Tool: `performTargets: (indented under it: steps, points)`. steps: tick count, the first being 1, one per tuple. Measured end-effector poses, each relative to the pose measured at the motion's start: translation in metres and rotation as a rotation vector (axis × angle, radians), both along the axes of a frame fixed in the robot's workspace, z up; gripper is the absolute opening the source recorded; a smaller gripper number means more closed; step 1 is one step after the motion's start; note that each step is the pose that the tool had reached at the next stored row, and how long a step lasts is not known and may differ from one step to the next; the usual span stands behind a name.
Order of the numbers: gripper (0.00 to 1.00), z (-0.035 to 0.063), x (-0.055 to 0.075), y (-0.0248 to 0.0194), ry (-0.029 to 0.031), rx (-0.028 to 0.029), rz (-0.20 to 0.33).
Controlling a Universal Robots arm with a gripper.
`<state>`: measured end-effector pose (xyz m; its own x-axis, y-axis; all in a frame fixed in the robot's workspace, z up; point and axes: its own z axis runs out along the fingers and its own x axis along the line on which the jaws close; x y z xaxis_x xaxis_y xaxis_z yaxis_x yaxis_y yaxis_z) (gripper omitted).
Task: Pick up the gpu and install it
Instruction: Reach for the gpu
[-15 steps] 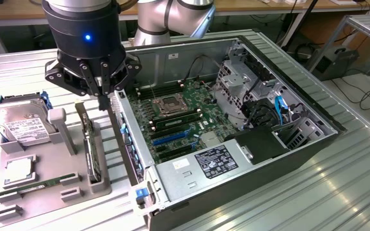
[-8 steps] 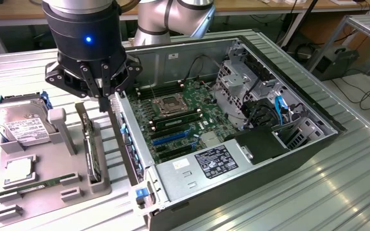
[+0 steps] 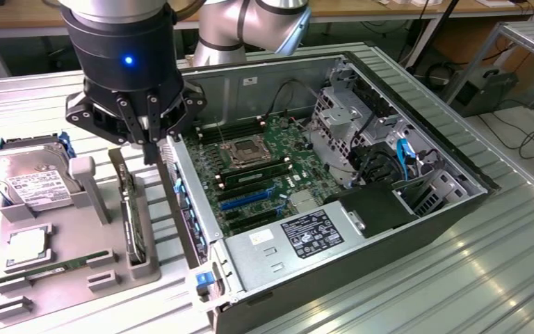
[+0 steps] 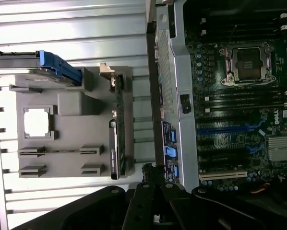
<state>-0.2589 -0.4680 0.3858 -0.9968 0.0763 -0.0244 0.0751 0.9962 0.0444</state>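
The gpu (image 3: 135, 221) stands on edge in a slot of the grey holder tray (image 3: 81, 229), to the exterior view's left of the open computer case (image 3: 360, 229). In the wrist view the gpu (image 4: 116, 139) is a thin dark card in the same tray (image 4: 71, 143). My gripper (image 3: 148, 147) hangs high beside the near half of the gpu, close to the case's rear wall, fingers pressed together with nothing between them. Its fingertips (image 4: 155, 175) sit over the gap between tray and case. The motherboard (image 3: 258, 174) with its blue expansion slots (image 3: 248, 200) lies exposed inside the case.
A silver hard drive (image 3: 26, 179) with a blue bracket, a processor chip (image 3: 28, 247) and a green RAM stick (image 3: 49, 268) also rest in the tray. The case's drive cage (image 3: 350, 118) and power supply (image 3: 318, 236) flank the motherboard. The ribbed metal table (image 3: 452, 278) extends around.
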Motion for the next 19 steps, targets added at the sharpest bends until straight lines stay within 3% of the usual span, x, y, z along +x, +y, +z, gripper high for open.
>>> performTargets:
  steps: [19]
  points:
    - [0.11,-0.0007,0.0000,-0.0084,-0.0001,0.0000,0.000]
